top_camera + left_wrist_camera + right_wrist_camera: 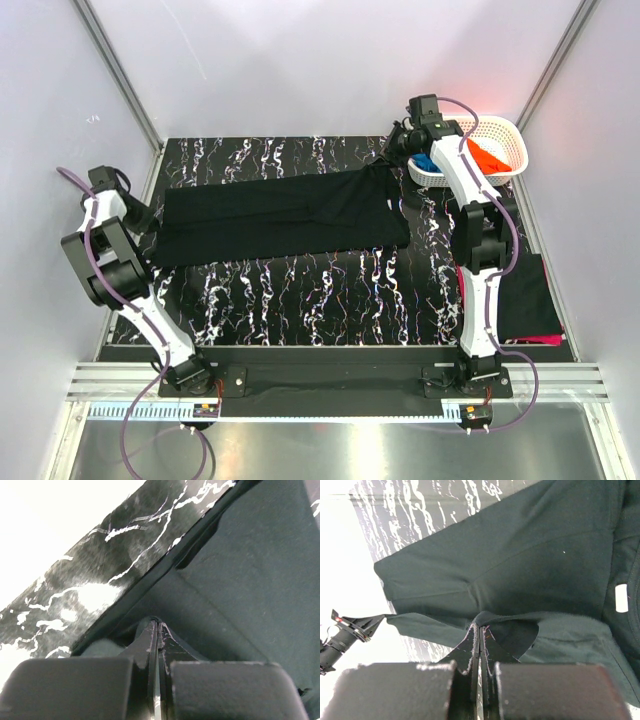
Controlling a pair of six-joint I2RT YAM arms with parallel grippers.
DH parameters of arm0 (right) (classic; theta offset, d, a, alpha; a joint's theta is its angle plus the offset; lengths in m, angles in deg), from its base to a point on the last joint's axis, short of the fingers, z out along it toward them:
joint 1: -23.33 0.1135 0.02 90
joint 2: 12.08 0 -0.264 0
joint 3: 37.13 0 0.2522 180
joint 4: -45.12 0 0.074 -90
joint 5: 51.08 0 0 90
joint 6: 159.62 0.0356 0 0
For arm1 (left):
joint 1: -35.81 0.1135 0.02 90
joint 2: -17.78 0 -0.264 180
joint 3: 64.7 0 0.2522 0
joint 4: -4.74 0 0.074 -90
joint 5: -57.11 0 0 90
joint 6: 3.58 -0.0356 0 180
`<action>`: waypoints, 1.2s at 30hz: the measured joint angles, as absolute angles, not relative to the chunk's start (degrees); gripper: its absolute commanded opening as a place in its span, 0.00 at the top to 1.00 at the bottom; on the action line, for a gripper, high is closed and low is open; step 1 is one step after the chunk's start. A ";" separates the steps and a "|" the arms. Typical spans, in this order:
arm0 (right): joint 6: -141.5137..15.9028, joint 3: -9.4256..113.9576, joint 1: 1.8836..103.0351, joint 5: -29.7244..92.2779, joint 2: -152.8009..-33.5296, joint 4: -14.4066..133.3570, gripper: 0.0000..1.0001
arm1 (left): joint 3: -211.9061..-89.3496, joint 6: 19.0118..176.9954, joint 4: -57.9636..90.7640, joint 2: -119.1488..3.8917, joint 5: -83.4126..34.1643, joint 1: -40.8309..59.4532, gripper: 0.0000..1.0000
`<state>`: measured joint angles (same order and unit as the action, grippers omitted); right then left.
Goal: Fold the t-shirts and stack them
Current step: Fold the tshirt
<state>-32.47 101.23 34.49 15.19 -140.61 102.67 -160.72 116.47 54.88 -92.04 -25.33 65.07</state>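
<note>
- The large black t-shirt (285, 215) is being held spread flat across the marbled table (330, 290).
- Its left edge is being pinched by the left fingers (145, 647), clenched on a fold of cloth.
- Its far right corner is being gripped by the right fingers (467, 650), clamped on a raised ridge of cloth.
- An orange t-shirt (488, 155) and a blue t-shirt (425, 162) are being carried in the white lattice basket (495, 122) at the far right.
- A folded black t-shirt (525, 290) is lying over a magenta t-shirt (540, 340) at the near right edge.

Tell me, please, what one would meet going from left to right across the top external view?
Left tool → black t-shirt → right tool → white basket.
</note>
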 measured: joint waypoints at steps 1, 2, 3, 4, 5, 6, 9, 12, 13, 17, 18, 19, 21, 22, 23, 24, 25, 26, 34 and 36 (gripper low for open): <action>-32.47 101.25 34.49 15.19 -140.85 102.85 1.00 | -161.26 116.47 54.84 -92.44 -25.33 64.98 1.00; -32.47 101.36 34.47 15.21 -141.10 103.15 1.00 | -161.74 116.47 54.84 -92.85 -25.33 64.93 1.00; -32.47 101.58 34.47 15.21 -141.36 103.44 1.00 | -162.05 116.47 54.82 -93.11 -25.33 64.87 1.00; -32.50 101.75 34.47 15.24 -141.51 103.68 1.00 | -162.36 116.47 54.80 -93.55 -25.31 64.72 1.00; -32.50 101.75 34.47 15.26 -141.53 103.87 1.00 | -162.55 116.44 54.78 -93.88 -25.33 64.61 1.00; -32.50 101.77 34.45 15.28 -141.53 104.00 1.00 | -162.68 116.44 54.82 -94.21 -25.33 64.56 1.00; -32.50 102.01 34.38 15.24 -141.58 104.20 1.00 | -162.88 116.44 54.80 -95.23 -25.33 64.34 0.98; -32.50 102.30 34.23 15.21 -141.77 104.27 1.00 | -163.14 116.40 54.84 -96.17 -25.33 64.34 0.97; -32.47 102.54 34.16 15.21 -141.99 104.24 1.00 | -163.32 116.40 54.84 -96.48 -25.36 64.34 0.97; -32.45 102.84 34.03 15.21 -142.76 104.24 1.00 | -164.06 116.31 54.82 -97.51 -25.36 64.34 0.97; -32.45 102.93 34.03 15.21 -142.93 104.24 1.00 | -164.28 116.27 54.86 -97.77 -25.36 64.32 0.97; -32.43 103.04 34.03 15.24 -143.15 104.22 1.00 | -164.39 116.23 54.84 -97.99 -25.36 64.32 0.97; -32.30 103.09 34.03 15.24 -143.43 104.29 1.00 | -164.80 116.16 54.84 -98.47 -25.36 64.28 0.97; -32.28 103.26 34.03 15.24 -143.56 104.40 1.00 | -164.94 116.14 54.88 -98.62 -25.36 64.28 0.97; -32.23 103.78 34.03 15.24 -143.81 104.70 1.00 | -165.04 116.03 54.86 -98.75 -25.36 64.26 0.97; -32.23 104.20 34.03 15.21 -144.00 104.68 1.00 | -165.13 115.99 54.91 -98.86 -25.36 64.26 0.97; -32.10 104.99 34.03 15.21 -144.31 104.83 1.00 | -165.13 115.96 54.86 -98.88 -25.36 64.26 0.97; -31.99 105.69 34.03 15.21 -144.64 104.86 1.00 | -165.15 115.96 54.88 -98.95 -25.36 64.26 0.97; -30.53 112.51 34.03 15.19 -148.33 105.36 1.00 | -165.92 115.81 54.99 -99.63 -25.33 64.26 0.97; -30.35 113.45 34.03 15.19 -149.34 105.31 1.00 | -166.12 115.74 55.15 -99.80 -25.33 64.26 0.96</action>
<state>-30.35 113.45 34.03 15.19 -149.34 105.31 -166.12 115.74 55.15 -99.80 -25.33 64.26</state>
